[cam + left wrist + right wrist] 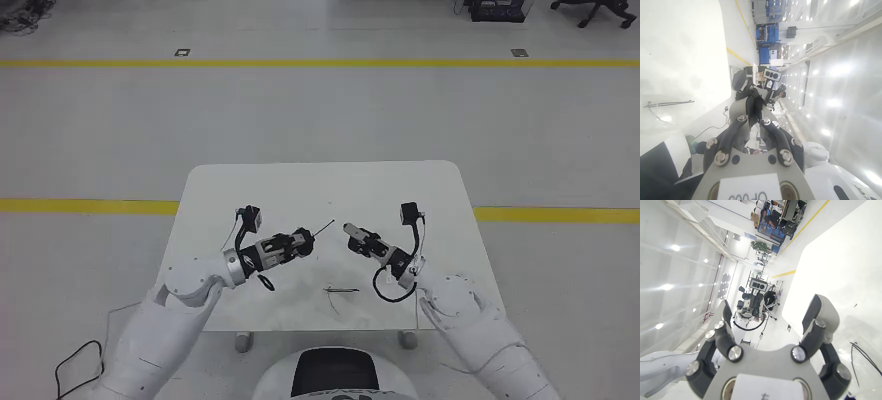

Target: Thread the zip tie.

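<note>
A: Left gripper (306,238) status?
B: Clamped on the zip tie (324,229). In its wrist view the fingers (738,108) are closed together, black pads pressed face to face. From above, the tie's thin free end sticks out past the tips, angled away from the robot and toward the right arm.
A: Right gripper (770,313)?
B: Jaws wide apart. It faces the left gripper, tips near the tie's free end but not touching it.
A: Which end is the left holding, head or tail?
B: Can't tell. The part inside the pads is hidden; I can see the thin free end and that's it.
A: Where are they over the table (400,185)?
B: Both are held above its middle, pointing at each other. The left one is on the left half and the right one on the right half. Each wrist view looks across at the other arm with the room behind it.
A: Other items?
B: Spare tie (341,290) lying flat on the table, between the two arms and nearer the robot than either gripper. In the left wrist view it shows as two straight strands side by side, with a thin one curving away from one end. The right wrist view has thin black strands at that spot; can't tell if that's one tie or more.
A: Spare touching a gripper?
B: No, it's apart from both.
</note>
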Controlling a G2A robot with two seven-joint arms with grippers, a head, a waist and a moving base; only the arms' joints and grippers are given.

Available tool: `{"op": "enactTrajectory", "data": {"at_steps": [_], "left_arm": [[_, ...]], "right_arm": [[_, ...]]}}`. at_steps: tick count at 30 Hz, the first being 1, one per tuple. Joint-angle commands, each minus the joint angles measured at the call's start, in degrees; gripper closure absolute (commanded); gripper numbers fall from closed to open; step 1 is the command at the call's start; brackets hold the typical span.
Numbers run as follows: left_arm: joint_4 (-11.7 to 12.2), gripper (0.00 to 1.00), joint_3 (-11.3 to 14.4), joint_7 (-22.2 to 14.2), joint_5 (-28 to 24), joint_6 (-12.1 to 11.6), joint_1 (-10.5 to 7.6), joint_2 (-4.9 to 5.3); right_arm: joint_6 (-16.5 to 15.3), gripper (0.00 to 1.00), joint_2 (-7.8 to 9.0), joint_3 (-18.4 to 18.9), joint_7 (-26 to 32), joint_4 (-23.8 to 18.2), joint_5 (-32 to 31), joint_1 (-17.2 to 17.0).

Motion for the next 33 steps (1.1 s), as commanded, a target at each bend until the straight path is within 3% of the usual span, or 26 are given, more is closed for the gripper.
{"op": "enactTrajectory", "data": {"at_steps": [1, 4, 9, 15, 22, 24, 30, 33], "left_arm": [[0.01, 1.0, -0.01, 0.0, 0.0, 0.0, 0.0, 0.0], [0.61, 1.0, 0.59, -1.11, -1.49, 1.98, -0.56, -0.01], [2.04, 1.0, -0.96, -10.5, -2.33, 6.09, -1.94, 0.99], [4.17, 1.0, -2.13, -19.8, -3.51, 7.55, -2.86, 2.03], [6.05, 1.0, -0.19, -20.89, -2.53, 6.73, -4.51, 2.28], [6.98, 1.0, -0.2, -18.11, -0.94, 5.6, -5.27, 2.29], [6.98, 1.0, -0.1, -18.08, -1.21, 5.64, -5.21, 2.27], [8.61, 1.0, 0.72, -21.22, -4.5, 6.42, -6.07, 2.25]], "right_arm": [[0.0, 0.0, 0.0, 0.0, 0.0, 0.0, 0.0, 0.0], [-0.24, 0.0, 0.06, 0.19, 0.4, 0.11, -0.42, 0.03], [-1.22, 0.0, 1.12, 2.82, 12.61, 2.75, 0.76, 1.69], [-1.22, 0.0, 1.9, 4.53, 27.83, 6.36, 6.45, 5.25], [-1.22, 0.0, 1.58, 3.28, 43.15, 12.13, 14.57, 10.61], [-1.22, 0.0, 1.58, 3.28, 43.15, 12.13, 14.57, 10.61], [-1.22, 0.0, 1.58, 3.28, 43.15, 12.13, 14.57, 10.61], [1.8, 0.0, 1.38, 2.57, 46.46, 15.09, 19.69, 11.6]]}}
